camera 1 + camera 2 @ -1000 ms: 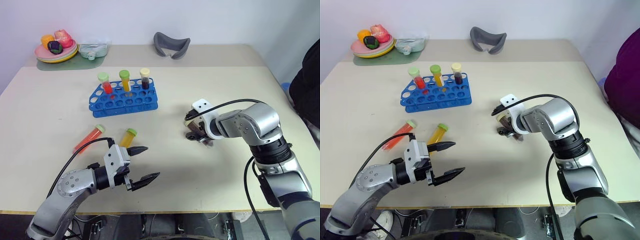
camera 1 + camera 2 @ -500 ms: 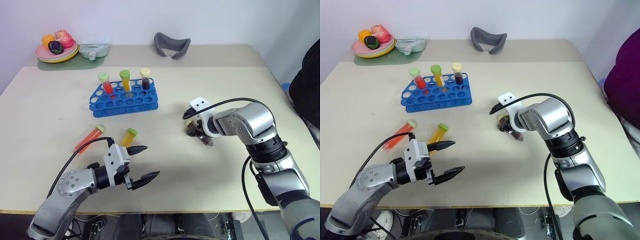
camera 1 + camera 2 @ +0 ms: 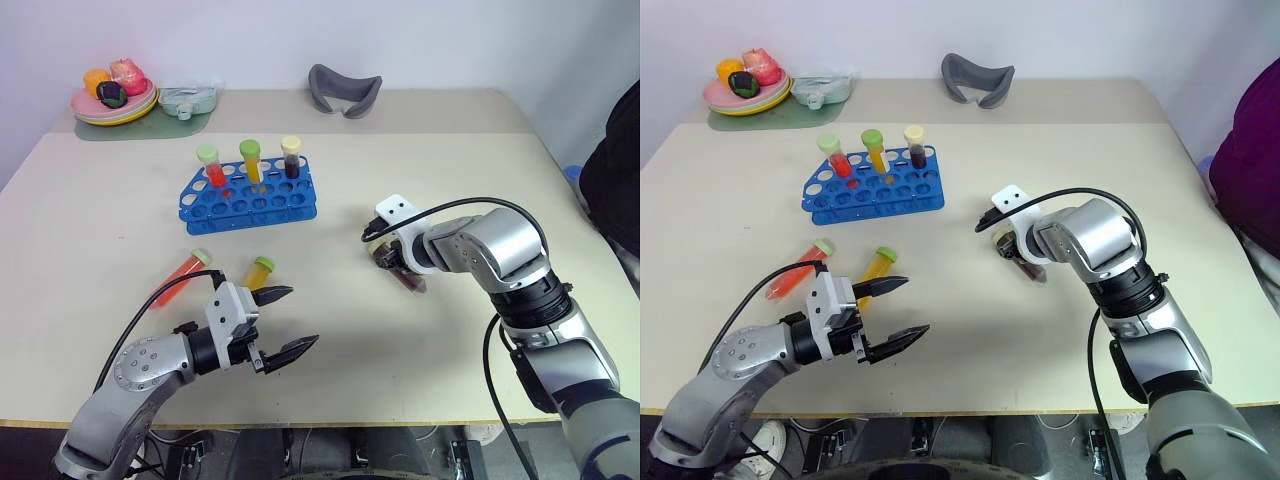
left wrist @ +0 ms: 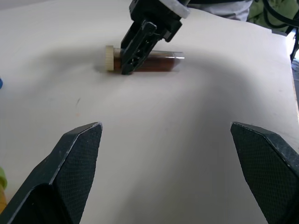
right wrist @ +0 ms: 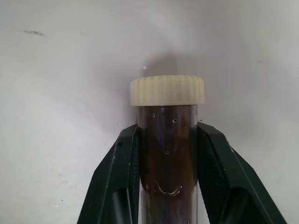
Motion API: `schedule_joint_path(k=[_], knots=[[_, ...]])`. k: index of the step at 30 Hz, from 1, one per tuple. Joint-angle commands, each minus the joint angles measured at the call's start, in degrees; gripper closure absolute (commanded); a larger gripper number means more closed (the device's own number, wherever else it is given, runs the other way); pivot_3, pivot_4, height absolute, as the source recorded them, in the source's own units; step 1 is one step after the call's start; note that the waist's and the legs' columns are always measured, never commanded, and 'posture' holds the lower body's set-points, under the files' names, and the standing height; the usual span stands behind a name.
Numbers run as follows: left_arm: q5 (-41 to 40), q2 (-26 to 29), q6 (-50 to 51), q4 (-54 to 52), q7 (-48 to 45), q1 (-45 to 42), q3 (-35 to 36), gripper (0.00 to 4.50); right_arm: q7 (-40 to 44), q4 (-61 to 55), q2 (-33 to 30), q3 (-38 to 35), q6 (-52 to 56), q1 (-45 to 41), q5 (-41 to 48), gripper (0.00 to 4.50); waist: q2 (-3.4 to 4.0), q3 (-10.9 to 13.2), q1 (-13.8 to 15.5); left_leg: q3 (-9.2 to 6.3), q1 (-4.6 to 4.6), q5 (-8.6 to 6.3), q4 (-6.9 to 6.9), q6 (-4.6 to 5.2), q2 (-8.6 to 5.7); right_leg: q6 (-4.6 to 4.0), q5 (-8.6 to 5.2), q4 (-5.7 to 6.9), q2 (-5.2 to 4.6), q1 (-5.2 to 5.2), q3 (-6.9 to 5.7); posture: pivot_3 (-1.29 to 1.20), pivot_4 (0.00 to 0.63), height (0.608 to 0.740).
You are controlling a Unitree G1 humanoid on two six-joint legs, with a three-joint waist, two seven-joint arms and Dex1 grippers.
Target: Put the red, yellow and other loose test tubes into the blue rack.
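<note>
Head view: your right gripper (image 3: 393, 262) has its jaws clamped on the brown tube (image 3: 410, 281) lying on the desk (image 3: 100, 220), right of the blue rack (image 3: 250, 200). Left wrist view: your left gripper (image 4: 170, 158) gapes empty. Right wrist view: jaws pinch below the cream cap (image 5: 167, 90). Lift next, tip it upright, then find a free hole.

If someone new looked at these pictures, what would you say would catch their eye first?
Probably the blue rack at mid-table with three capped tubes standing along its far row. Next, the right gripper closed around the dark brown tube lying on the table to the rack's right. Nearer the robot, the red tube and yellow-orange tube lie loose beside the open left gripper.
</note>
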Motion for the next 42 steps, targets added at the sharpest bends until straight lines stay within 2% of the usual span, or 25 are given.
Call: schedule_joint_path(k=[1,3,6,10,13,19,22,26,32,42], knots=[[-2.85,-0.75,0.83,-3.03,2.35,0.62,4.35,0.0,4.53,-9.08,-3.16,1.42,-13.33,1.06,-2.04,3.04,0.07,0.06,0.0,0.0,-0.05,0.0,0.0,0.0,0.0,0.0,0.0,0.0,0.0,-0.04,0.0,0.0,0.15,0.735],[-5.48,-2.41,1.92,-3.99,5.23,1.58,7.7,0.0,7.27,-12.42,-3.69,0.13,-25.98,3.03,-3.93,3.04,0.09,0.06,0.0,-0.01,-0.22,0.0,0.01,0.0,0.0,0.01,0.0,-0.01,0.01,-0.2,0.0,0.0,0.15,0.735],[-7.57,-3.82,3.01,-4.8,7.64,3.02,10.66,0.0,6.1,-9.98,0.95,-4.51,-39.13,5.14,-5.61,3.04,0.08,0.07,-0.24,-0.02,-0.31,0.0,0.01,-0.01,0.04,0.01,0.0,-0.01,0.07,-0.29,0.0,0.0,0.15,0.735],[-7.35,-3.75,2.49,-5.31,7.64,5.82,11.29,0.0,2.21,-0.8,12.96,-12.54,-49.73,3.65,-3.59,3.04,0.08,0.06,-0.17,-0.01,-0.29,0.03,0.04,-0.04,0.06,0.02,0.01,0.01,0.11,-0.27,-0.01,0.0,0.15,0.735],[-5.78,-5.03,1.28,-4.67,9.47,5.99,11.52,0.0,3.64,5.37,19.96,-14.22,-58.76,2.48,-3.31,3.04,0.08,0.07,0.06,0.0,-0.3,0.18,0.06,-0.32,0.04,0.02,0.01,0.01,0.11,-0.26,-0.03,0.0,0.15,0.735],[-3.87,-8.42,-1.84,-2.64,12.77,4.73,13.27,0.0,4.11,20.99,30.65,-16.98,-73.39,-1.3,-4.34,3.04,0.09,0.08,-0.13,0.0,-0.29,0.23,0.06,-0.4,0.05,0.02,0.01,0.06,0.15,-0.27,-0.03,0.0,0.15,0.735],[-3.62,-12.23,-4.11,-0.46,16.19,2.32,14.26,0.0,4.7,28.08,34.45,-18.08,-80.13,-2.83,-4.7,3.04,0.09,0.08,-0.13,0.02,-0.3,0.23,0.05,-0.41,0.04,0.02,0.01,0.05,0.13,-0.27,-0.03,0.0,0.15,0.735],[-1.5,-13.66,-5.97,1.38,18.13,-0.68,14.98,0.0,6.7,35.93,36.78,-17.05,-87.91,-5.13,-7.46,3.04,0.1,0.08,-0.2,0.02,-0.3,0.24,0.06,-0.43,0.04,0.02,0.01,0.07,0.14,-0.28,-0.04,0.0,0.15,0.735],[2.06,-13.78,-8.05,3.28,21.37,-3.43,16.04,0.0,5.34,50.5,39.28,-20.17,-98.72,-11.14,-9.01,3.04,0.1,0.08,-0.68,0.03,-0.3,0.26,0.05,-0.46,0.05,0.02,0.01,0.1,0.14,-0.31,-0.04,0.0,0.15,0.735],[2.59,-14.28,-7.38,1.82,24.05,-4.83,16.24,0.0,5.65,66.28,40.94,-23.22,-108.73,-15.06,-10.81,3.04,0.12,0.09,-1.57,0.03,-0.31,0.28,0.01,-0.49,0.07,0.02,0.01,0.1,0.12,-0.32,-0.05,0.0,0.15,0.735]])
